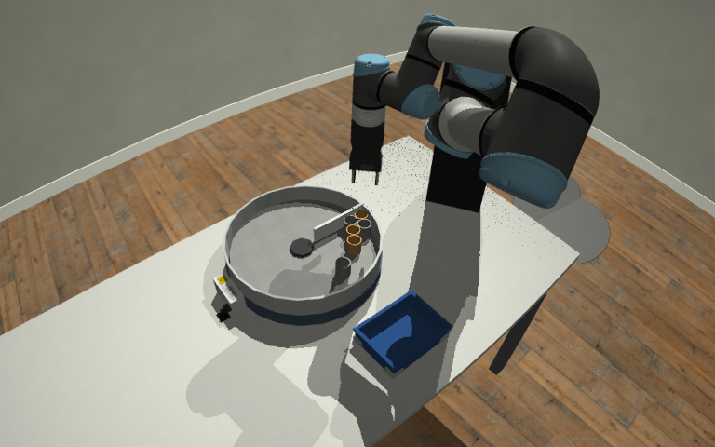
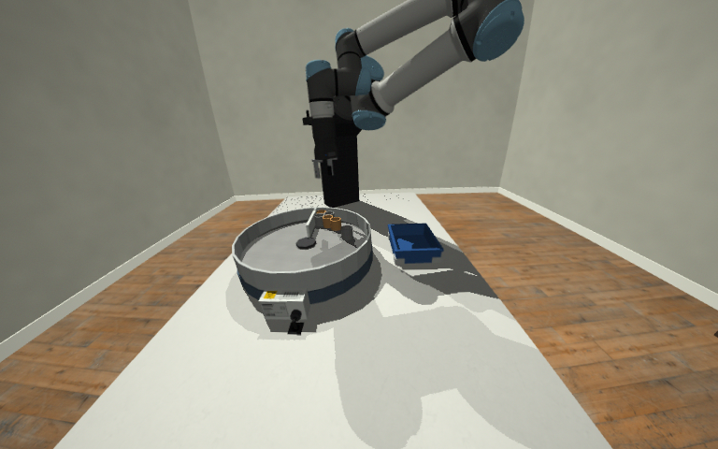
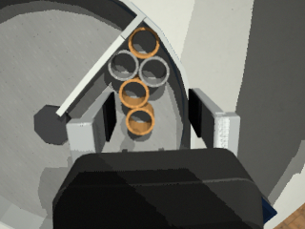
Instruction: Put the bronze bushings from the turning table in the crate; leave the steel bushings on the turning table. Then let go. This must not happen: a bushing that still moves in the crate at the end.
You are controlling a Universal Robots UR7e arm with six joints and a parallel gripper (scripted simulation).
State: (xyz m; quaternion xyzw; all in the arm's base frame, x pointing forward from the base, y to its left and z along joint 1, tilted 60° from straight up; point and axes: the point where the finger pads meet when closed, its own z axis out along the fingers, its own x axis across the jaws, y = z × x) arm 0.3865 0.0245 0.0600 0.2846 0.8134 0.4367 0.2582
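Spanning the wooden floor (image 1: 131, 189), the white desk (image 1: 105, 369) carries the round turning table (image 1: 303, 303) and, just beside its rim, the blue crate (image 1: 403, 329), while the arm (image 1: 527, 78) reaches over from its black pedestal. Hanging above the far rim of the turning table, the gripper (image 1: 364, 177) points straight down with its fingers spread wide apart and nothing between them. Clustered against the white guide bar (image 3: 98, 71), three bronze bushings (image 3: 140, 121) and two steel bushings (image 3: 124, 67) stand upright on the turning table, directly beneath the gripper.
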